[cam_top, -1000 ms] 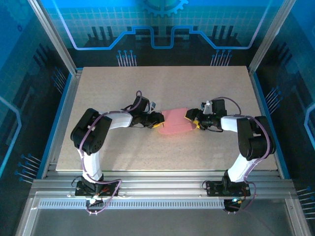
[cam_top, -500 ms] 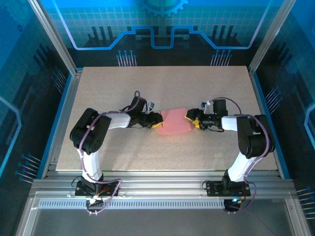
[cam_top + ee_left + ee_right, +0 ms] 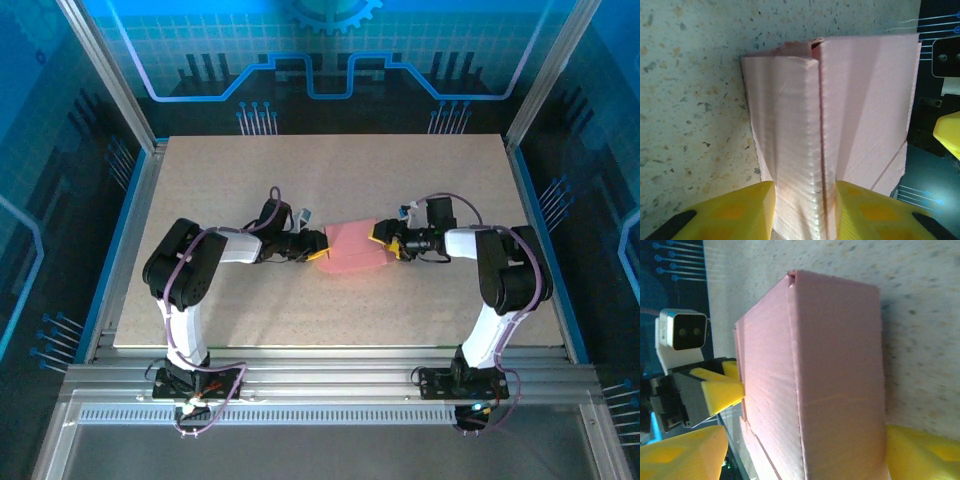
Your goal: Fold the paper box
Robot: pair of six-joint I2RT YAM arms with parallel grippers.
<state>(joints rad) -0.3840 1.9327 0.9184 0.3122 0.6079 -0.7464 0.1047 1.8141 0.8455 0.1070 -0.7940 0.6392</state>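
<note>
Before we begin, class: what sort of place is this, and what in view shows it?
Probably a robot lab work cell: a left arm and right arm bolted at the near edge of a speckled table, with blue circuit-patterned panels enclosing it.

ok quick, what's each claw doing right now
left claw: closed, pinching one end of the pink folded paper box
right claw: set wide astride the same box; grip or not cannot be told
</note>
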